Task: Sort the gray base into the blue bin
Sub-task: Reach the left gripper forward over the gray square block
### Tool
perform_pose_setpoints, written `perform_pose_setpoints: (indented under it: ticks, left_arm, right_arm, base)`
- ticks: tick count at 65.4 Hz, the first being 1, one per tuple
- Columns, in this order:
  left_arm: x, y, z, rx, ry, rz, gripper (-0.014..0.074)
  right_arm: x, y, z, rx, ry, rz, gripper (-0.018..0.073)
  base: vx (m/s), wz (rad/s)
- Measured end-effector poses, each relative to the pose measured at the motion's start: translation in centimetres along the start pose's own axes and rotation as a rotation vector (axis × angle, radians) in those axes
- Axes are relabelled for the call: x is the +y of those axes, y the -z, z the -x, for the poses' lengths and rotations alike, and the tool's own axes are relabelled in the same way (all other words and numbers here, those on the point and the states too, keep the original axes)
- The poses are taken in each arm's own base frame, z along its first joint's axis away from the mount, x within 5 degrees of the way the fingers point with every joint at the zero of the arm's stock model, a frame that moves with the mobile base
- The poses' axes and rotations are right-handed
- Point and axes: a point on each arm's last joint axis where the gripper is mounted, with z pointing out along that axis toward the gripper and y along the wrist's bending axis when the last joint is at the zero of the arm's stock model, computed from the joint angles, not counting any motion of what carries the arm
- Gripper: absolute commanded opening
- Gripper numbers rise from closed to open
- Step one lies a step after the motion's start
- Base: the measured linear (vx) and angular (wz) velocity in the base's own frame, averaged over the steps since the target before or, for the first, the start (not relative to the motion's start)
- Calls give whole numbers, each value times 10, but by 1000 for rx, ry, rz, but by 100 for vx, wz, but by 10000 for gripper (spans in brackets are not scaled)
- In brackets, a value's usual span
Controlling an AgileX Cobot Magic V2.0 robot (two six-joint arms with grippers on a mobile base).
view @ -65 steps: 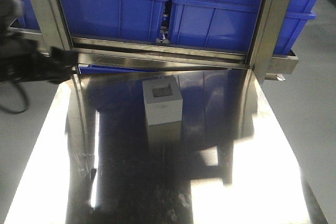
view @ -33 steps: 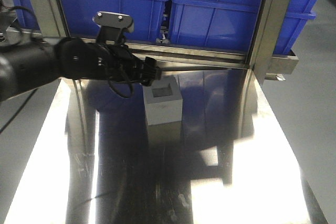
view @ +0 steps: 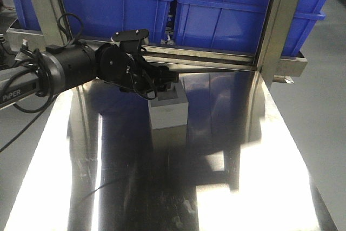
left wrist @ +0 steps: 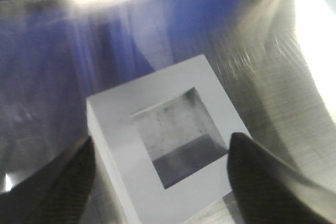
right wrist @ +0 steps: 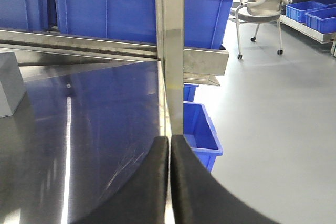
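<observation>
Base (view: pixel 169 114) sits far-middle on table (view: pixel 243 150), recess up. Left gripper (left wrist: pixel 160 142) spread astride it. Right gripper (right wrist: pixel 169 142) closed, empty. We judge base rigid, smooth, lightish: pinch opposite side walls

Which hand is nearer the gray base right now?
Left. The left hand is open just above the gray base, a finger on each side of it. The right hand is shut and well away; the base shows only at its view's far left edge.
</observation>
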Motion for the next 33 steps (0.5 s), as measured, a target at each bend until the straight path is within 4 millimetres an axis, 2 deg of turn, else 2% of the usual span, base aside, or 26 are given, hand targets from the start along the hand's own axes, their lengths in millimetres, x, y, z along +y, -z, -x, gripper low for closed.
perform_pose_setpoints:
  ticks: [33]
  left_arm:
    - [11, -36, -16, 51, 74, 33, 471]
  right_arm:
    - [0, 0, 0, 0, 0, 0, -5]
  base:
    - [0, 0]
